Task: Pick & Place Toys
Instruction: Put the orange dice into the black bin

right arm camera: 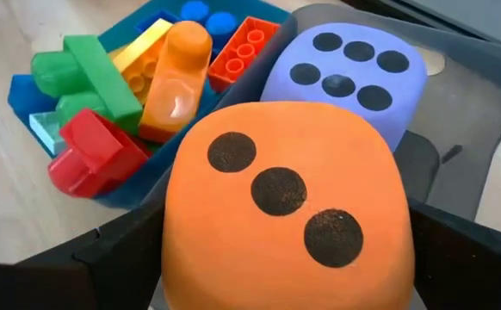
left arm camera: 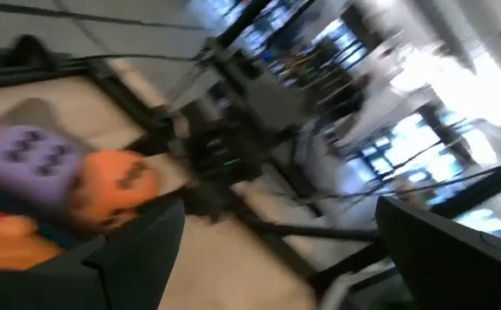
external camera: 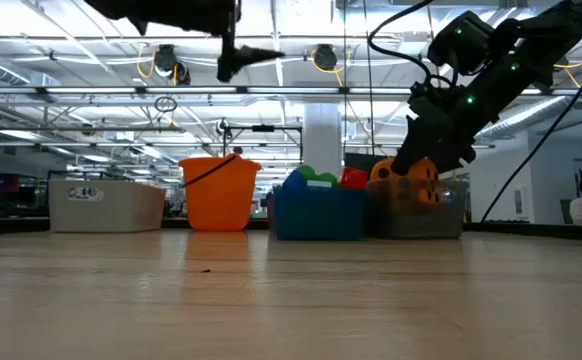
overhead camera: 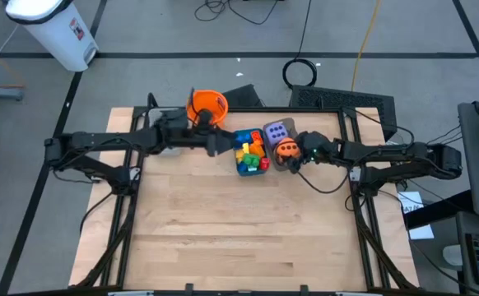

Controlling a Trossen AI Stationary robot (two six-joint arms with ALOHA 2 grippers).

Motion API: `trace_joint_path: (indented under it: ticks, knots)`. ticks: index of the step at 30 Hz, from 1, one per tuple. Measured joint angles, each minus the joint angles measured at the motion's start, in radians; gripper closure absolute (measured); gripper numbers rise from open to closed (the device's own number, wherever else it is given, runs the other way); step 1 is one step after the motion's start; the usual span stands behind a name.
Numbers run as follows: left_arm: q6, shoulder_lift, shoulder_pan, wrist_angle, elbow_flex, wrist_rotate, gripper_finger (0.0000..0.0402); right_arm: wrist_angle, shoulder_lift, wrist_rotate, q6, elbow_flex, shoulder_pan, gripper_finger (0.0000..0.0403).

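While the right gripper (right arm camera: pixel 285 250) is straddling the orange die (right arm camera: pixel 287 220) in the grey tray (right arm camera: pixel 483 95) with jaws wide, closing off-centre is risking squeezing it out sideways.

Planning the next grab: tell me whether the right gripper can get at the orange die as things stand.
Probably yes. The right gripper stands open right at the orange die, one finger on each side; the purple die sits behind, not between.
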Motion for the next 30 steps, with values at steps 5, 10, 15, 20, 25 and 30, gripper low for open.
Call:
trace_joint_path:
  ticks: [5, 10, 15, 20, 25, 30]
  knots:
    - [0.141, 0.104, 0.008, -0.037, 0.021, -0.041, 0.0014, 0.008, 0.018, -0.015, -0.049, 0.000, 0.000, 0.0007]
    - [0.295, 0.253, 0.016, -0.142, 0.120, -0.054, 0.0014, 0.028, 0.075, -0.082, -0.059, 0.002, 0.000, 0.0007]
    - [0.525, 0.384, 0.019, -0.277, 0.270, -0.131, 0.0014, 0.047, 0.113, -0.104, -0.058, 0.001, 0.000, 0.0007]
    - [0.747, 0.482, 0.019, -0.356, 0.393, -0.236, 0.0014, 0.092, 0.120, -0.146, -0.097, 0.000, 0.000, 0.0007]
    - [0.810, 0.566, 0.022, -0.379, 0.484, -0.242, 0.0055, 0.118, 0.119, -0.176, -0.108, 0.000, 0.000, 0.0007]
    - [0.817, 0.633, 0.017, -0.370, 0.556, -0.199, 0.0142, 0.135, 0.119, -0.181, -0.107, 0.000, 0.000, 0.0007]
